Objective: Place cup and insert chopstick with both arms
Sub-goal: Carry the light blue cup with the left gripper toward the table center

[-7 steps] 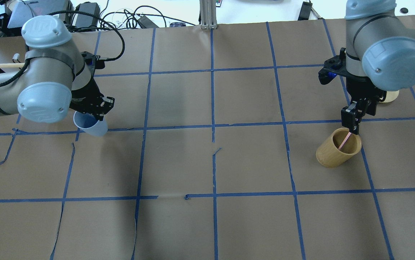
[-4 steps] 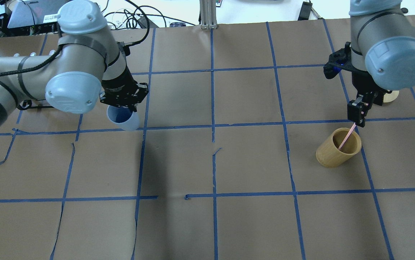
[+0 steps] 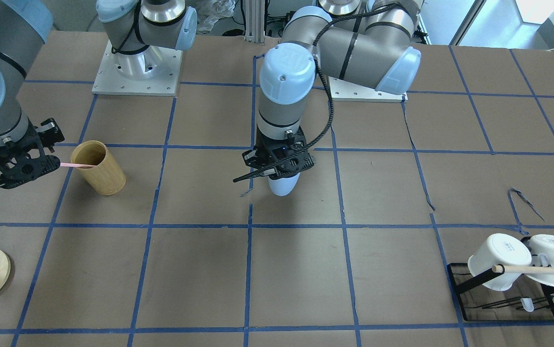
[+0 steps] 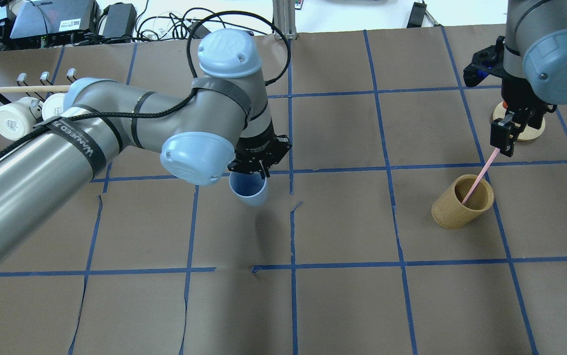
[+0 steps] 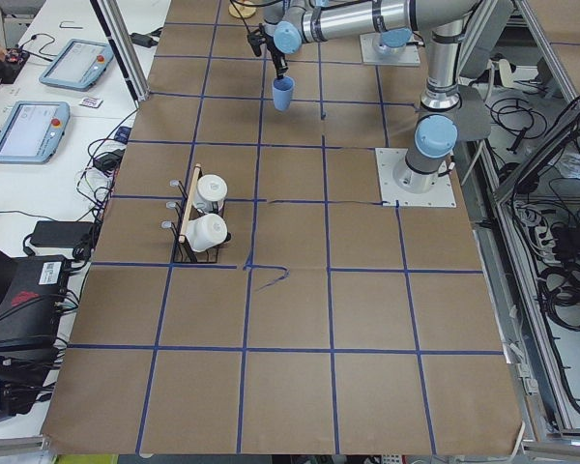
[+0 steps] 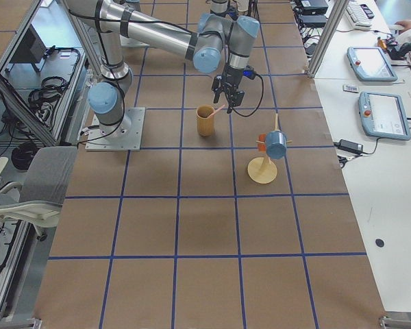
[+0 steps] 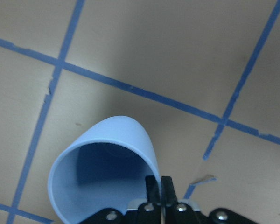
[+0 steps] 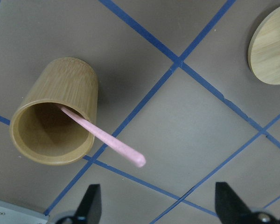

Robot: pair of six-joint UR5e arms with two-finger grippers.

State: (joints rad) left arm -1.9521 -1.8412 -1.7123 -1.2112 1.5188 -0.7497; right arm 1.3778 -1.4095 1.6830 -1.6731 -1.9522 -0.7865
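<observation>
Brown paper crossed with blue tape lines covered the counter (image 4: 342,222). Near its middle the left gripper (image 4: 258,167) pinched the rim of a pale blue cup (image 4: 248,192), its fingers pressed together on the thin wall, as the left wrist view showed. The cup hung mouth-up beneath the gripper, slightly tilted, just beside a crossing of tape lines; whether its base touched the counter I could not tell. Well apart to the right stood a bamboo holder (image 4: 453,214), upright and open at the top. A pink chopstick (image 4: 478,180) leaned inside it, its lower end down in the holder and its upper end sticking out over the far right part of the rim. The right gripper (image 4: 503,140) hovered above that upper end with its fingers spread wide; in the right wrist view the chopstick's tip lay clear of both fingers, touching neither. Just beyond the right gripper, on the far side, a round wooden disc (image 4: 527,129) lay on the counter. At the far left two white cups (image 4: 9,121) hung on a wooden rod (image 4: 26,89).
</observation>
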